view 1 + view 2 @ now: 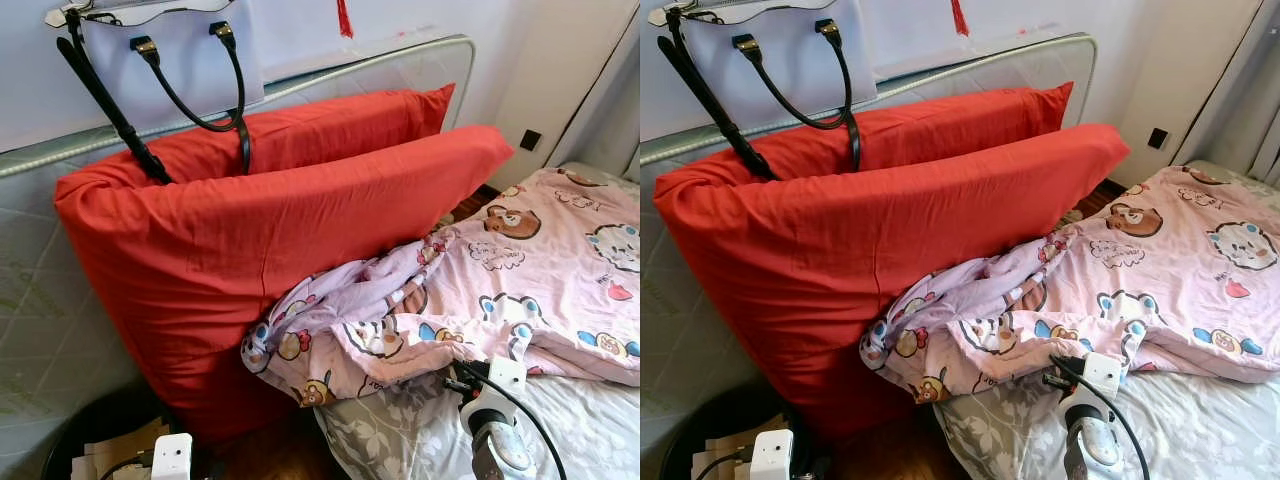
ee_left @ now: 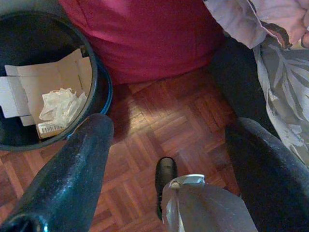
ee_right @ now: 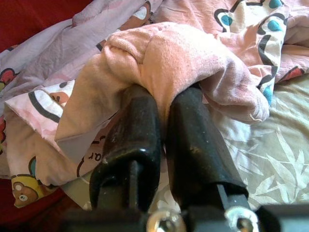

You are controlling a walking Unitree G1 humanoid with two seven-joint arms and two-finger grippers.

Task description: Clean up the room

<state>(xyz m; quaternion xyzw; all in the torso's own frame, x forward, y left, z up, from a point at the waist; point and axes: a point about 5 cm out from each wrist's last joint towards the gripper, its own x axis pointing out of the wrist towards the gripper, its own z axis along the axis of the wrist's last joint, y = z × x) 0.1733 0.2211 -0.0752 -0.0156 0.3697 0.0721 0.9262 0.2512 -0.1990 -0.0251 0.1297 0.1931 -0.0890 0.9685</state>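
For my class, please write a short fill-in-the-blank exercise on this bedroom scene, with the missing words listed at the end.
1. The right claw is shut on a fold of the ____ cartoon-print quilt.
2. A white handbag with black straps hangs above a folded ____ mattress.
3. The left claw hangs open over a wooden floor, beside a dark bin that holds ____ and crumpled paper.

Missing words: pink; red; cardboard
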